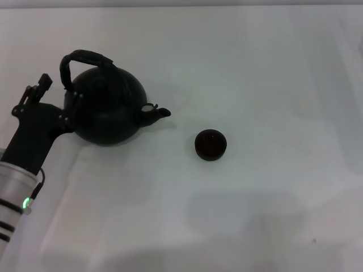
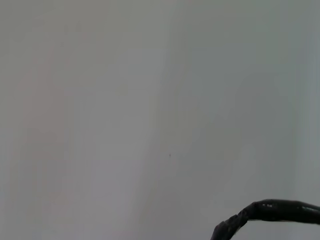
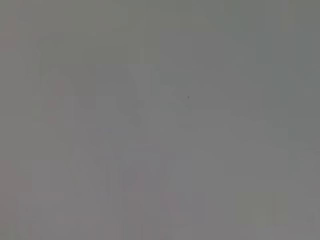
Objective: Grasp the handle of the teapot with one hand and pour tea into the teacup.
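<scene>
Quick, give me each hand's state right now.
Left hand: at the teapot, by the foot of its handle; open.
Right hand: not in view.

In the head view the left end effector [image 1: 69, 113] sits tight against the teapot [image 1: 108, 107] on the side away from the spout, and its fingers are open. The left arm is cut off by the picture's lower left edge. In the left wrist view only a short arc of the handle [image 2: 270, 212] shows, cut off at the corner. The right wrist view shows only a blank grey surface.
</scene>
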